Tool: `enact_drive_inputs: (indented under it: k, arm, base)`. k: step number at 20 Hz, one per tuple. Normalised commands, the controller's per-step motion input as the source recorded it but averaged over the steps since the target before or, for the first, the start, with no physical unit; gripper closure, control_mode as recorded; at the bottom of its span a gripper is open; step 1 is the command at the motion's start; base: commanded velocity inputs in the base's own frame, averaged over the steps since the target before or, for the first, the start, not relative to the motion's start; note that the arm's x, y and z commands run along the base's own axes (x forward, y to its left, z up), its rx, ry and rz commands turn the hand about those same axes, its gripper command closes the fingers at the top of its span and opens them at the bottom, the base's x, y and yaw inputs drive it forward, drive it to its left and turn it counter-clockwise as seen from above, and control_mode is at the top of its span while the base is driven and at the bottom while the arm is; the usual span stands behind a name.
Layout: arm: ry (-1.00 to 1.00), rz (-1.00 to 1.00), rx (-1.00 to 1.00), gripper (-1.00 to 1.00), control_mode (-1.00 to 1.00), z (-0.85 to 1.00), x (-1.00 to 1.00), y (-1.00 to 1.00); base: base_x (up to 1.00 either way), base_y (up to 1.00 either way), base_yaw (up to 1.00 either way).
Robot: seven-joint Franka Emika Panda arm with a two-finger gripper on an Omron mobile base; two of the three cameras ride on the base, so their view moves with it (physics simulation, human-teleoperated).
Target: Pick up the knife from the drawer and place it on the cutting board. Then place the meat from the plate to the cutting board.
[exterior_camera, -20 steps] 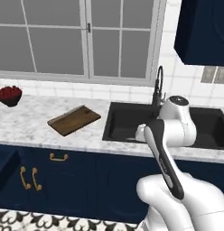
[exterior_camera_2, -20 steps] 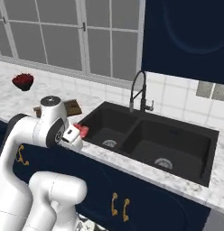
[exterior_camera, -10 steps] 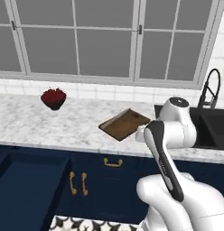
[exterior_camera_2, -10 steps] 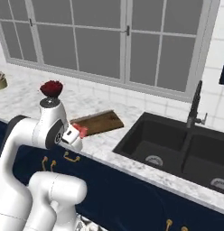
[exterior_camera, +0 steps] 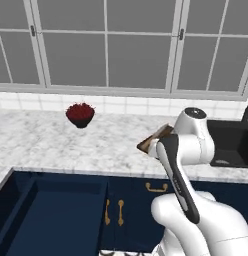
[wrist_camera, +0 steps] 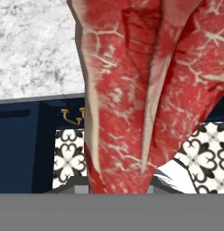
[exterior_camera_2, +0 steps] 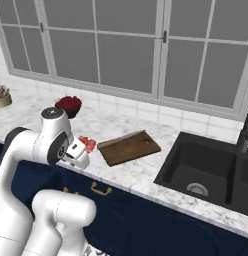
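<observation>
Marble counter point(exterior_camera_2: 141, 172) runs under the windows, with the cutting board point(exterior_camera_2: 129, 147) lying flat near its front edge. Just left of the board, the gripper point(exterior_camera_2: 85, 148) appears clamped on the meat point(wrist_camera: 145, 90), though its fingertips are hidden behind the steak. Hanging limp, the meat could slip free or drape off the board's edge on release.
</observation>
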Motion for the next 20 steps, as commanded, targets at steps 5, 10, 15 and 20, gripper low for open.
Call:
enact_drive_inputs:
  k: [5,10,15,20]
  arm:
    - [0.0,0.0,0.0,1.0,1.0,0.0,0.0,0.0]
    - [0.0,-0.04,0.0,1.0,-1.0,0.0,0.08,-0.02]
    - [0.08,-0.22,0.0,1.0,-1.0,-0.14,0.83,-0.11]
    - [0.11,-0.13,0.0,1.0,-1.0,-0.25,0.86,-0.03]
  base:
    - [0.37,-0.4,-0.23]
    - [0.38,-0.03,-0.18]
    - [0.0,0.0,0.0]
    - [0.0,0.0,0.0]
